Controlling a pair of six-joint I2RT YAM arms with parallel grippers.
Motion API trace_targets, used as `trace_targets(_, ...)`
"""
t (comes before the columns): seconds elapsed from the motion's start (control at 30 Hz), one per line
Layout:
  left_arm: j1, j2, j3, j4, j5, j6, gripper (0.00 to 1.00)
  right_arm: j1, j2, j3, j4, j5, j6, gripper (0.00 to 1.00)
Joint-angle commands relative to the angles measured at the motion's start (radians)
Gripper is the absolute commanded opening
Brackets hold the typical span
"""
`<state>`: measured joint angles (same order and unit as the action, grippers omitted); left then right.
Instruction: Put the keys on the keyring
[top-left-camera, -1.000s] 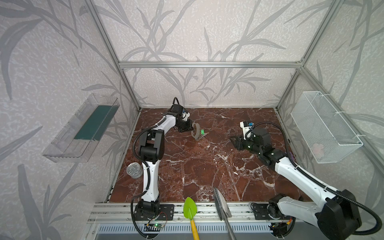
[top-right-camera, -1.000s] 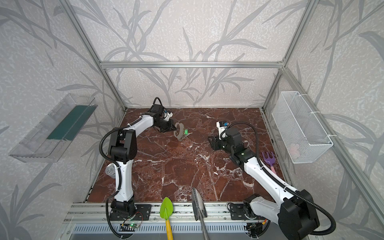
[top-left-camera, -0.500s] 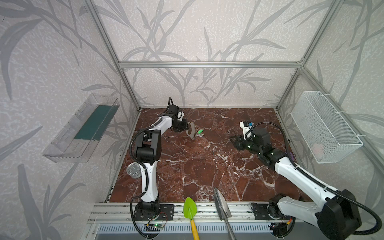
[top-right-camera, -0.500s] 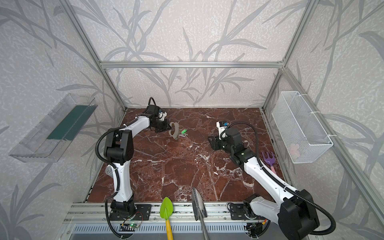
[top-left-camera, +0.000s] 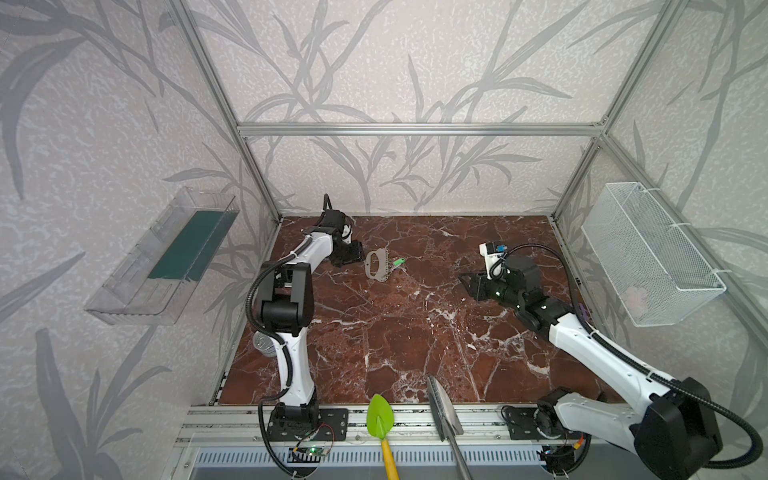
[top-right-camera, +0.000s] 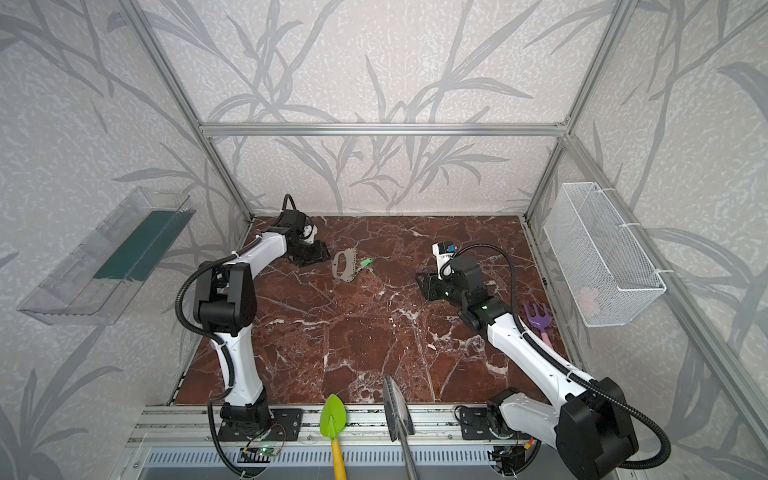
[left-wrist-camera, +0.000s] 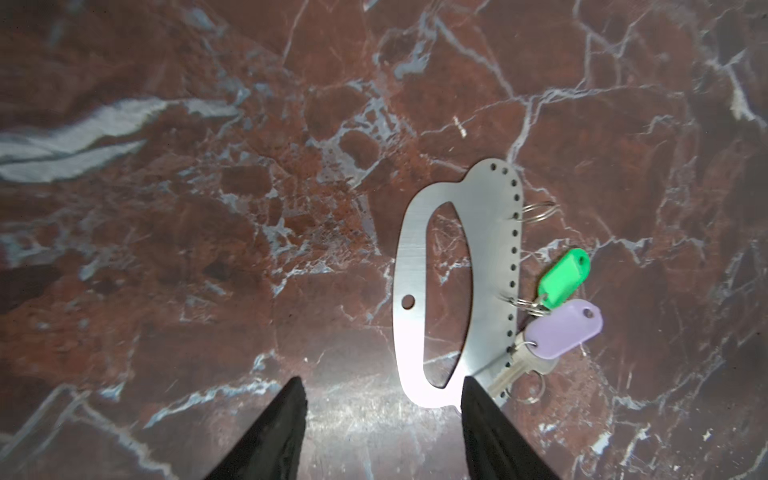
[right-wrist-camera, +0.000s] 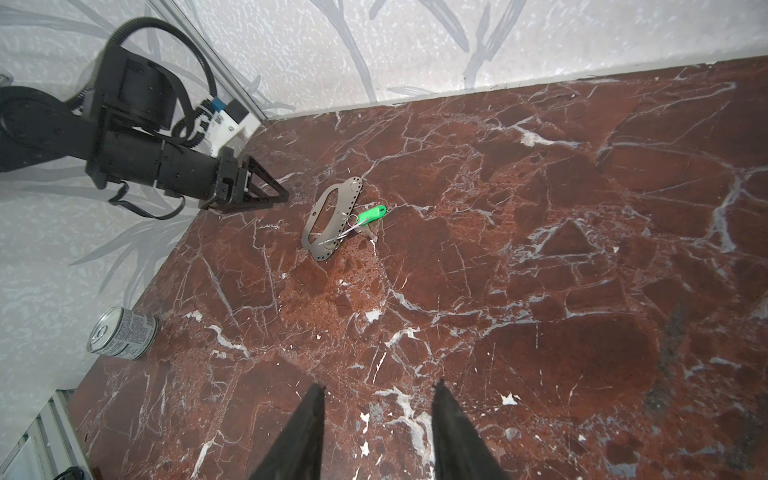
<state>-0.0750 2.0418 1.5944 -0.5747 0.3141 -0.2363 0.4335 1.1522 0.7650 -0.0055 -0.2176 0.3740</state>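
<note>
On worktop, keys look ringed onto keyring (task approx. done), both end effectors, left & right, open, empty.

You see a red-brown marble table veined white. The keyring is brushed silver-grey; its tags are bright green and pale lilac. The walls are pale grey with darker grey leaf print. The trowel is lime green, the fork purple, the can silver.
</note>
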Motion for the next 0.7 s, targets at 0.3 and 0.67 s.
trace_targets(0.3, -0.002, -0.181, -0.092, 0.030, -0.028, 0.009, 0.64, -0.004, -0.009, -0.013, 0.009, 0.024, 0.004, 0.42)
trace_targets(0.67, -0.021, -0.326, -0.188, 0.061, -0.062, 0.005, 0.71, -0.006, -0.012, -0.010, 0.005, 0.029, 0.003, 0.42)
